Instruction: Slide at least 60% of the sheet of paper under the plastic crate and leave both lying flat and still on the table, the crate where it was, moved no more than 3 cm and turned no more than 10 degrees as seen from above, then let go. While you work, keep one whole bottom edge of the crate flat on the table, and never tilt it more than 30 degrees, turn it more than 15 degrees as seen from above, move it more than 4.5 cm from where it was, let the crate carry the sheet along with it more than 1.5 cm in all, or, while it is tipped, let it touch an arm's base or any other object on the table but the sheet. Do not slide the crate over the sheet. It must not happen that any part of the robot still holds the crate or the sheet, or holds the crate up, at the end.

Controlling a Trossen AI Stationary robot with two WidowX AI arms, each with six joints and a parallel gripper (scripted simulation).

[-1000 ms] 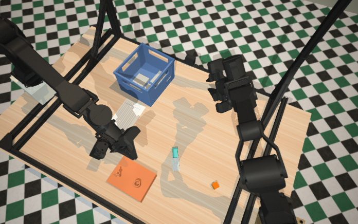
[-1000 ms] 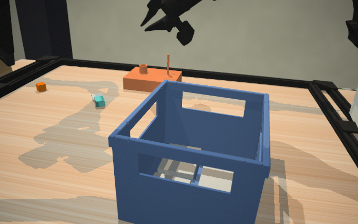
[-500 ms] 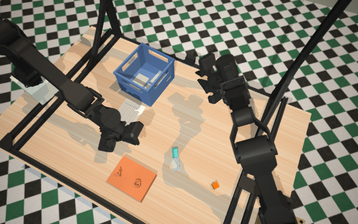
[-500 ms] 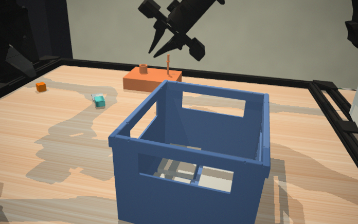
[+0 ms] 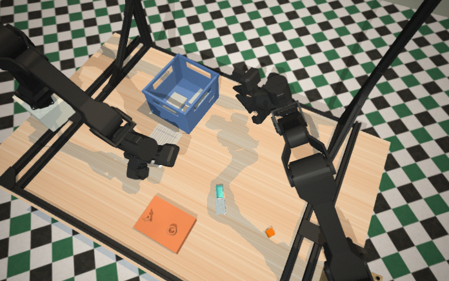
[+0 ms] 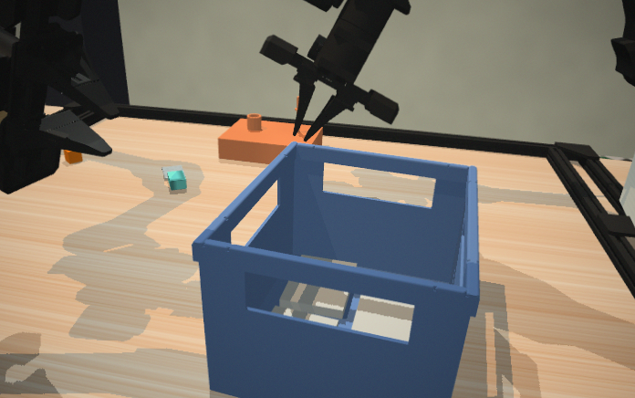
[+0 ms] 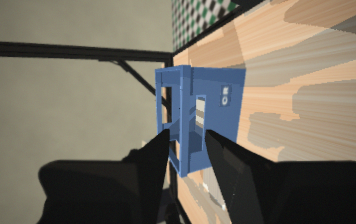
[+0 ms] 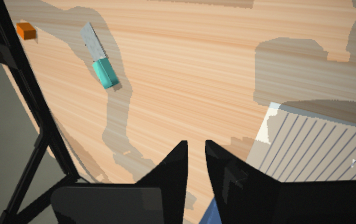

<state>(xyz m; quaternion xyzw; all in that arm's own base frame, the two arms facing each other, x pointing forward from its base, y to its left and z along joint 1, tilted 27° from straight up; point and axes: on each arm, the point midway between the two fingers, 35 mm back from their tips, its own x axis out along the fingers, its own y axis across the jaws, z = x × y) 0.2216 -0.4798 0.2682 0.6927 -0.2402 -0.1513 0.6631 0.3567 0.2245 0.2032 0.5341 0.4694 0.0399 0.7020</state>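
In the exterior view's foreground a smooth blue slotted crate point(image 5: 168, 114) point(image 6: 327, 361) point(image 7: 220, 125) point(image 8: 212, 214) is seen, bottom cropped, the spread left tool point(image 5: 235, 91) point(image 6: 112, 133) point(image 7: 187, 134) at left, the slightly parted right tool point(image 5: 153, 162) point(image 6: 300, 137) point(image 8: 196, 146) beyond, while the lined sheet point(image 5: 164, 133) point(image 7: 214, 189) point(image 8: 305, 145), upper left of the top view's centre, is partly hidden.

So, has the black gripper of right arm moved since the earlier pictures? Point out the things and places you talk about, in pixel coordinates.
Yes: in the exterior view, the right gripper point(image 5: 157, 164) point(image 6: 300, 138) point(image 8: 196, 146) came down, from above the rectangular orange block point(image 5: 164, 220) point(image 6: 248, 149) to overlapping it.
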